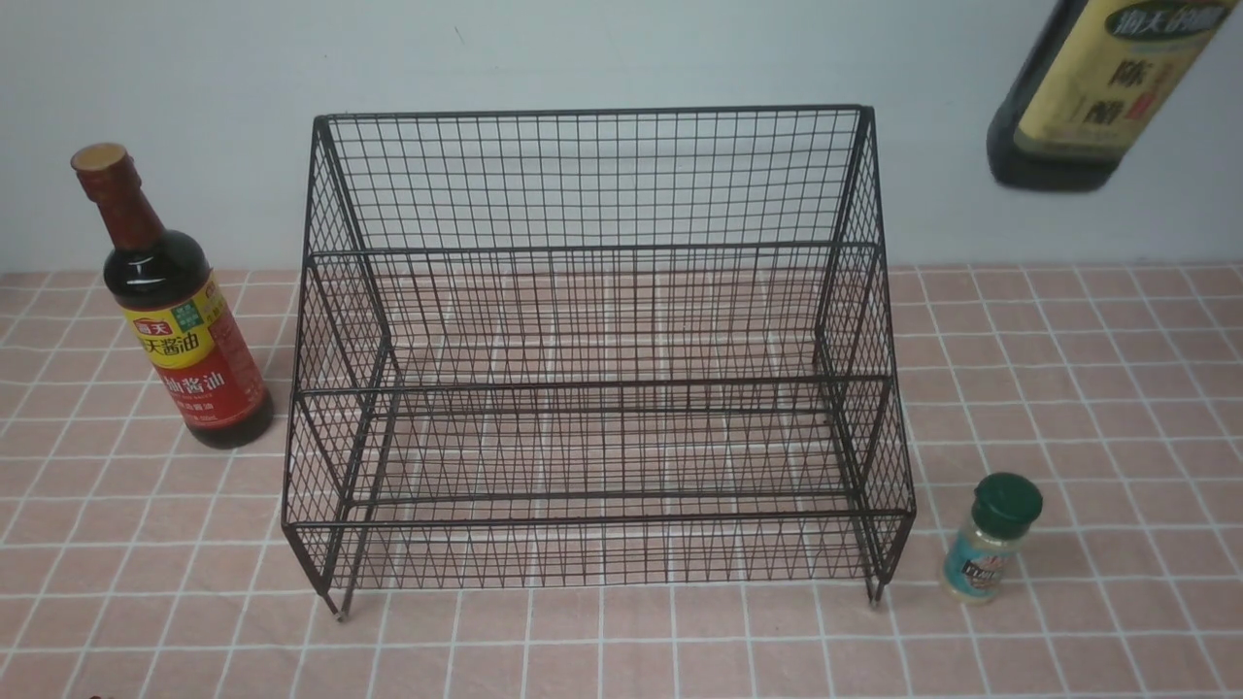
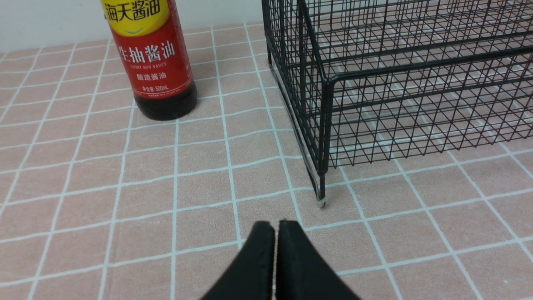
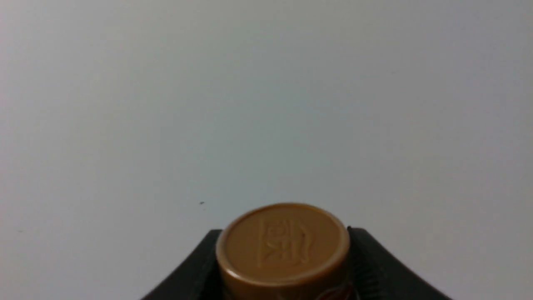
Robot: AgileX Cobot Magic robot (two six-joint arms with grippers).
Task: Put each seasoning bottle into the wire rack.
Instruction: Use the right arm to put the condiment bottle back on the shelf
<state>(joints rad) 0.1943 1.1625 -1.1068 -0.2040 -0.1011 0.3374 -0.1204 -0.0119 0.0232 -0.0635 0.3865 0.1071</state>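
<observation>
Vinegar btl (image 1: 1097, 107) clamped in R claw (image 3: 285, 266), off rack's (image 1: 592, 383) R edge; L claw (image 2: 277, 258) together.

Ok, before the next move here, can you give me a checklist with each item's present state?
1. Dark bottle with yellow label lifted off the table: ok.
2. Right end effector closed on that bottle at its cap end: ok.
3. Left end effector shut and holding nothing: ok.
4. Wire rack ready, with no bottle in it: ok.
5. Green-capped shaker in the rack: not ok, on the table beside it.
6. Held bottle's grip secure against slipping: cannot tell.
</observation>
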